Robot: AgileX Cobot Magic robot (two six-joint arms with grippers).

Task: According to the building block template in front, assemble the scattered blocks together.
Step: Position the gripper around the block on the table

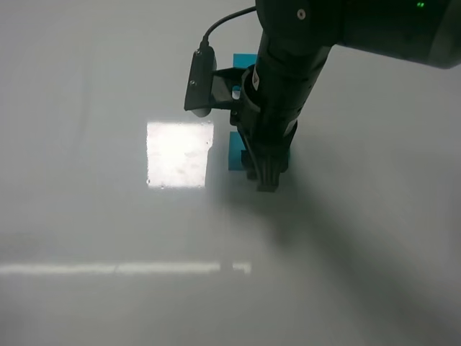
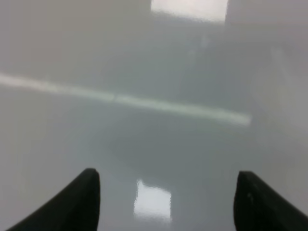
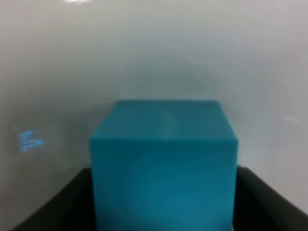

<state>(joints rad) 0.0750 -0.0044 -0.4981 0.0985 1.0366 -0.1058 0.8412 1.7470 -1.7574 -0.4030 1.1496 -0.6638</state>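
We observe the right gripper standing on the glossy grey table, its jaws flanking a matte blue cube; contact indeterminate. The left gripper stands apart, empty.

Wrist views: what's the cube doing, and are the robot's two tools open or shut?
Small teal-blue matte cube: resting on the glossy grey table, between the right tool's fingers.
Right tool: lowered around the cube; gripping or not, cannot tell.
Left tool: open, holding nothing.
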